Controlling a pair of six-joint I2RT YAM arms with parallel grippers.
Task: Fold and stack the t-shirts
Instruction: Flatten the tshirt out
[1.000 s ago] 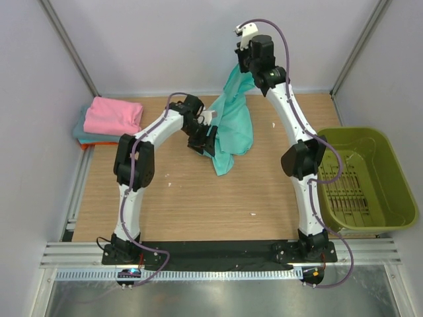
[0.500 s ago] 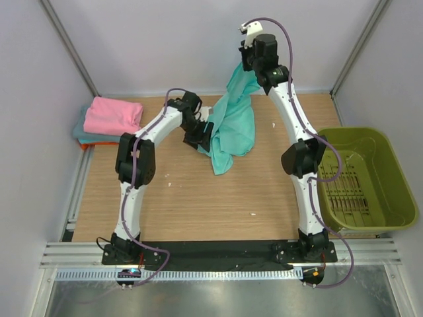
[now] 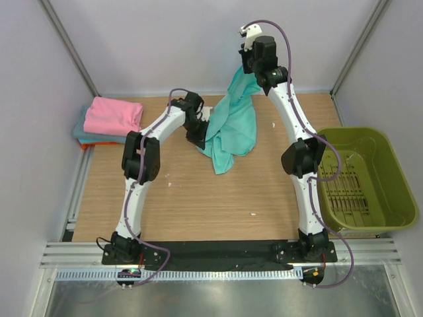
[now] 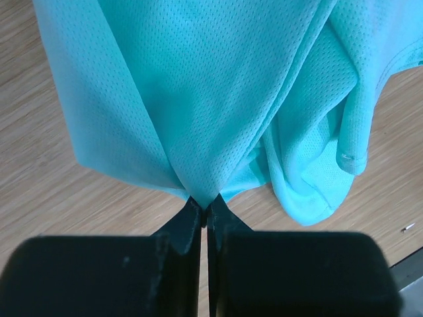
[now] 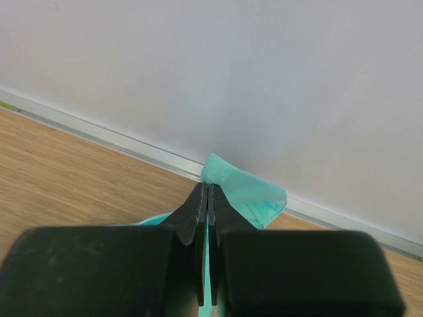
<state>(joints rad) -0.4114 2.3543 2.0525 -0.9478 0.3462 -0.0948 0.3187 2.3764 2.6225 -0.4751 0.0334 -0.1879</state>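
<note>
A teal-green t-shirt hangs unfolded over the back of the table, its lower end resting on the wood. My right gripper is raised high near the back wall and shut on the shirt's top edge, with cloth pinched between its jaws. My left gripper is low at the shirt's left side, shut on a fold of the mesh cloth at the jaw tips. A stack of folded t-shirts lies at the far left, the pink one on top of a teal one.
An olive-green plastic basket stands at the right edge of the table, beside the right arm. A thin orange layer shows under the stack. Walls close off the back and both sides.
My left gripper has gone from open to shut on the shirt's left side. The left arm edged slightly toward the cloth. The right arm has held its raised pose.
</note>
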